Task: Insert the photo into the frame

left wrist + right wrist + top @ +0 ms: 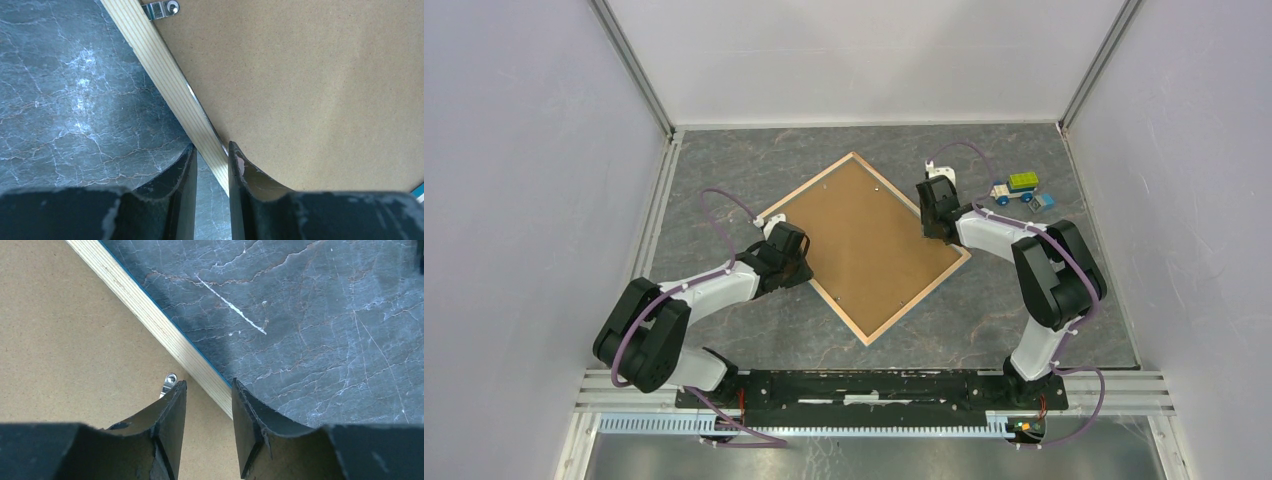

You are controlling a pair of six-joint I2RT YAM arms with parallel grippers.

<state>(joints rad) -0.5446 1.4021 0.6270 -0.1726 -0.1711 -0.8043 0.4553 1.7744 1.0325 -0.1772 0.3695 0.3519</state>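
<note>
The frame [919, 298] lies face down and turned like a diamond in the middle of the table, its light wood rim [170, 75] up, with a brown hardboard backing sheet [864, 240] filling it. My left gripper [802, 266] [212, 147] is shut on the left rim, one finger outside and one on the backing. My right gripper [931, 237] [207, 382] straddles the right rim [145, 307]. Its outer finger is at the rim's blue edge and a small gap is left on the inner side, so it is open. The photo is hidden.
Small metal clips [162, 8] [169, 382] hold the backing at the rim. A little toy truck and blocks [1021, 188] sit at the back right, just beyond the right arm. White walls enclose the dark marbled table [724, 160].
</note>
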